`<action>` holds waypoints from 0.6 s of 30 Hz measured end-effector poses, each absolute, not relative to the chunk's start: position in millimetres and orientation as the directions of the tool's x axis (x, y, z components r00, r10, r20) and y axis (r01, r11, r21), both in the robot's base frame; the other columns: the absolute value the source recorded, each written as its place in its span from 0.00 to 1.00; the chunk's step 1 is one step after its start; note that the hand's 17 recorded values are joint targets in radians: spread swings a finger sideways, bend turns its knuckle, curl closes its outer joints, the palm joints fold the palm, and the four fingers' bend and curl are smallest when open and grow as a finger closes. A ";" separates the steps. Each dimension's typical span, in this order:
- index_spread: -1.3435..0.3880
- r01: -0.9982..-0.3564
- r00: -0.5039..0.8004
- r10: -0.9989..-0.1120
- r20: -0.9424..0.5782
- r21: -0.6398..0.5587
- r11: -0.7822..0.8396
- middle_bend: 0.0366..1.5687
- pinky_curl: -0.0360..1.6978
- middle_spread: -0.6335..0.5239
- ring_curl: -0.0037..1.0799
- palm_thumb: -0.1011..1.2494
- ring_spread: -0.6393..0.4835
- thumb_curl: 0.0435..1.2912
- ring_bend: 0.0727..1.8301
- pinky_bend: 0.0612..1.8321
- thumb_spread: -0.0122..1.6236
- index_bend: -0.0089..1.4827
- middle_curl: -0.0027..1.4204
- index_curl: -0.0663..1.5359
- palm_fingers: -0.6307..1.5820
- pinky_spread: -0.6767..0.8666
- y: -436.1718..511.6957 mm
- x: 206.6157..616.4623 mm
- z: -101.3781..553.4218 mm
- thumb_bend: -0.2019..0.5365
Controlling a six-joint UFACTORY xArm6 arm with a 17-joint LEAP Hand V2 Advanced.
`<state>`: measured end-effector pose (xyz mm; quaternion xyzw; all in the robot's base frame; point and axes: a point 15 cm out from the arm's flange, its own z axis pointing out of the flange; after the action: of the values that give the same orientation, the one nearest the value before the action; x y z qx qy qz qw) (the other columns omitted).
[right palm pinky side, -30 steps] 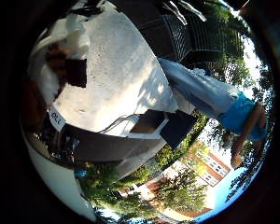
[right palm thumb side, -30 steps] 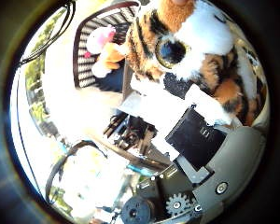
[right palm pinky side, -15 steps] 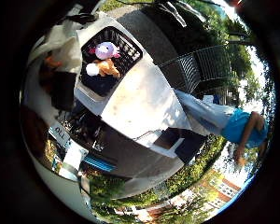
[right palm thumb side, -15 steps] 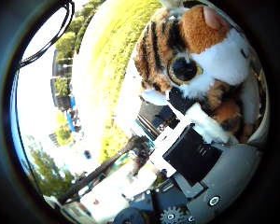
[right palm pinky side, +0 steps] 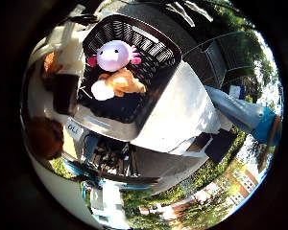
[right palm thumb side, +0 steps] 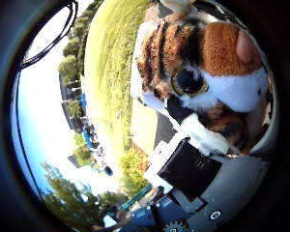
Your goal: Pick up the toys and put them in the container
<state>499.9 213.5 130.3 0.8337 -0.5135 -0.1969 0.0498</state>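
Tiger plush (right palm thumb side: 203,72) fills the thumb-side view, pressed close against the palm, with the white and black fingers (right palm thumb side: 203,137) of the hand (right palm thumb side: 198,164) curled across its striped body — held, lifted clear. Farther off, the little-finger view shows the black slatted basket (right palm pinky side: 153,43) on a white table (right palm pinky side: 182,110). A pink plush (right palm pinky side: 114,55) and an orange plush (right palm pinky side: 122,82) lie touching inside the basket.

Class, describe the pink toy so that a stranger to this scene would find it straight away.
Start at the black slatted basket on the white table. Two soft toys lie inside; the pink toy is the round pale one with bright pink frills, touching the orange-and-white plush.
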 end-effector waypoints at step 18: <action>0.48 -0.853 0.393 -0.875 -0.282 0.244 -0.462 0.07 0.31 0.69 0.28 0.65 0.87 0.38 0.23 0.42 0.73 0.07 0.25 0.36 0.21 0.76 186.5 497.5 206.3 0.24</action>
<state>497.5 186.5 206.3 0.8340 -0.5180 -0.1876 0.0300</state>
